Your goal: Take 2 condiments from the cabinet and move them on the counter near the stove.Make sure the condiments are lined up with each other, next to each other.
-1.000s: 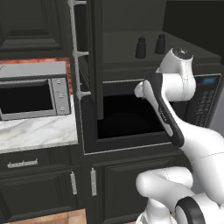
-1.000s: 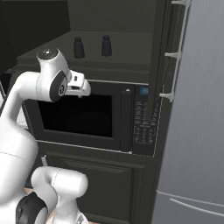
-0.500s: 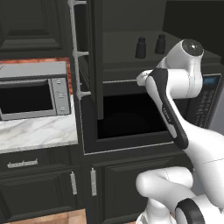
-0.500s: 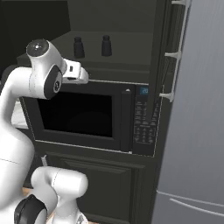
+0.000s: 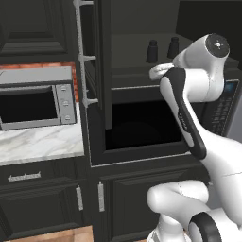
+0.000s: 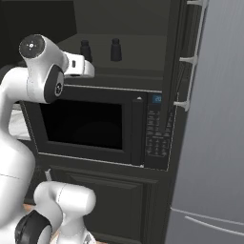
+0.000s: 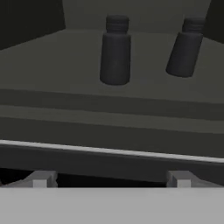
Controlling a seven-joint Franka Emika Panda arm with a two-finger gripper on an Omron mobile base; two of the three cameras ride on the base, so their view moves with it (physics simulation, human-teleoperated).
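Condiments: two black shakers (image 7: 115,50) (image 7: 186,47), upright, apart, on cabinet shelf (image 7: 65,57).
Gripper (image 7: 111,178): spread wide, empty, short of shelf.

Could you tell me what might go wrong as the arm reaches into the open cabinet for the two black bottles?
1. The two condiments stand upright and close together on the cabinet shelf; the open tool, closing on one, might knock over the other.
2. The tool sits low, about level with the shelf's front edge, so a straight push forward could hit that lip.
3. The open cabinet door stands close beside the arm and could be brushed on the way out.
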